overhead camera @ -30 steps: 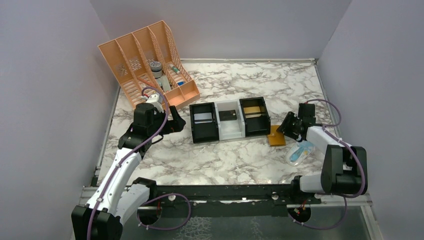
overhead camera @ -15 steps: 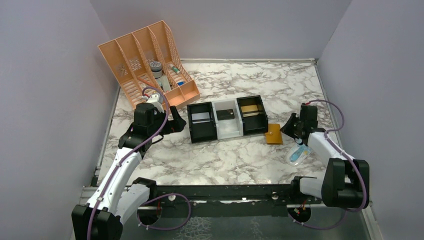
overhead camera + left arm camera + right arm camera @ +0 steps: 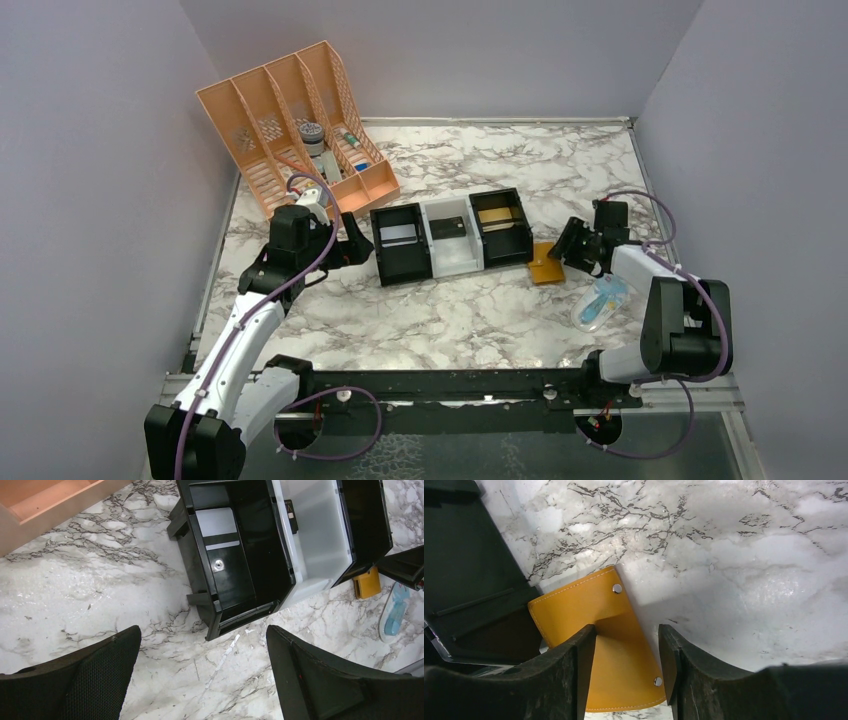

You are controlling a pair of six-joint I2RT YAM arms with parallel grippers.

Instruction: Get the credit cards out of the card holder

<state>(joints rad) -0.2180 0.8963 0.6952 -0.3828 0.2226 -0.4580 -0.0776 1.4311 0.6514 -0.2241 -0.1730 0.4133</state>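
The mustard-tan card holder (image 3: 547, 265) lies shut on the marble table, against the corner of the right black bin (image 3: 503, 228). In the right wrist view the card holder (image 3: 589, 605) sits under my right gripper (image 3: 626, 647), which is open, its fingers (image 3: 574, 670) straddling the holder's right part. A pale grey credit card (image 3: 401, 235) lies in the left black bin; it also shows in the left wrist view (image 3: 216, 522). My left gripper (image 3: 352, 245) is open and empty over bare table left of the bins, also seen from its wrist (image 3: 202, 672).
A white bin (image 3: 452, 255) between the black ones holds a dark card (image 3: 452, 229). A clear-blue packet (image 3: 600, 303) lies right of the holder. An orange file organiser (image 3: 290, 125) stands at the back left. Grey walls enclose the table.
The row of bins and the card holder have slid a little to the left. My right gripper has moved slightly over the holder. The left arm has barely moved.
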